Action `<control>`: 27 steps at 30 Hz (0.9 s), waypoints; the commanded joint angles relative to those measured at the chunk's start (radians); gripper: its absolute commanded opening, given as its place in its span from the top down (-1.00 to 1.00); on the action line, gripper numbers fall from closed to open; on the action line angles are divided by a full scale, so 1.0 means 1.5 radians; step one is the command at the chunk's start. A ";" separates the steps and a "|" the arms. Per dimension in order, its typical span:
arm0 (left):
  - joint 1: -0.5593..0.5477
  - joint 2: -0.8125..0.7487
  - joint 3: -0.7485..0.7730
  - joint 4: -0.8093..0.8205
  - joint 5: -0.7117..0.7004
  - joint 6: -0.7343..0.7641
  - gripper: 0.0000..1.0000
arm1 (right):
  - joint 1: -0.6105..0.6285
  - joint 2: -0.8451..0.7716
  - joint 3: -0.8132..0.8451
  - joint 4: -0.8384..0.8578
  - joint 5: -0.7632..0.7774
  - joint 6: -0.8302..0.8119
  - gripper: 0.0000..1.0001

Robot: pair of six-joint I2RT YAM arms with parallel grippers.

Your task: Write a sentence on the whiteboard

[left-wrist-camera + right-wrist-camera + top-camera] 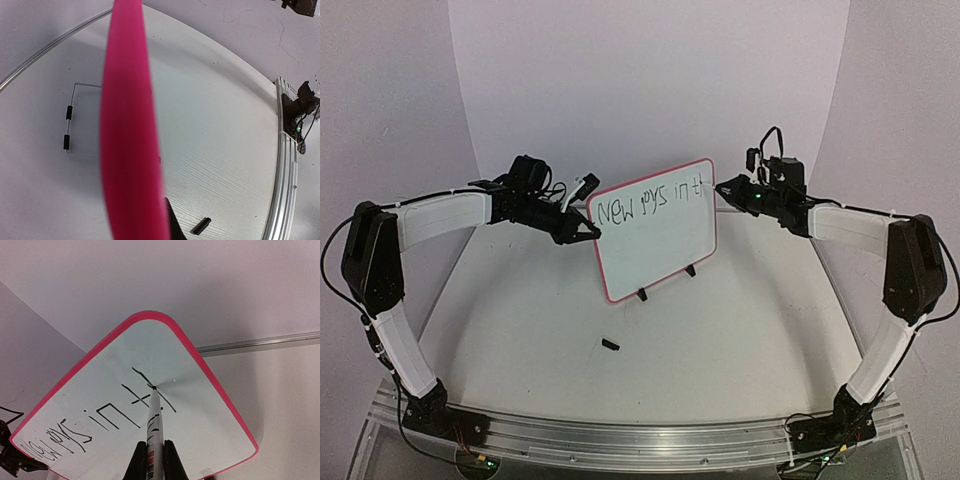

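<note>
- Presently the right gripper (154, 462) is clamped on the marker (154, 425), whose tip touches the whiteboard (210, 425) at the unfinished last letter of the sentence (650, 203).
- The left gripper (582, 232) is closed on the board's left frame edge (the board stands on its feet at mid-table).
- Risk: excess tip pressure could tip the board back or twist it in the left grip, skewing strokes.
- Risk: the row has nearly reached the right frame, so further letters may crowd or run off.
</note>
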 commanded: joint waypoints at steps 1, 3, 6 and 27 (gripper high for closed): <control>-0.021 0.023 0.000 -0.079 0.008 0.018 1.00 | -0.002 -0.005 0.017 0.016 0.027 -0.005 1.00; -0.021 0.023 0.000 -0.079 0.007 0.018 1.00 | -0.002 -0.006 0.017 0.016 0.029 -0.004 1.00; -0.021 0.024 0.000 -0.079 0.008 0.018 1.00 | -0.003 -0.007 0.015 0.016 0.033 -0.004 1.00; -0.021 0.024 0.000 -0.079 0.009 0.018 1.00 | -0.006 -0.002 -0.007 0.016 0.031 -0.003 1.00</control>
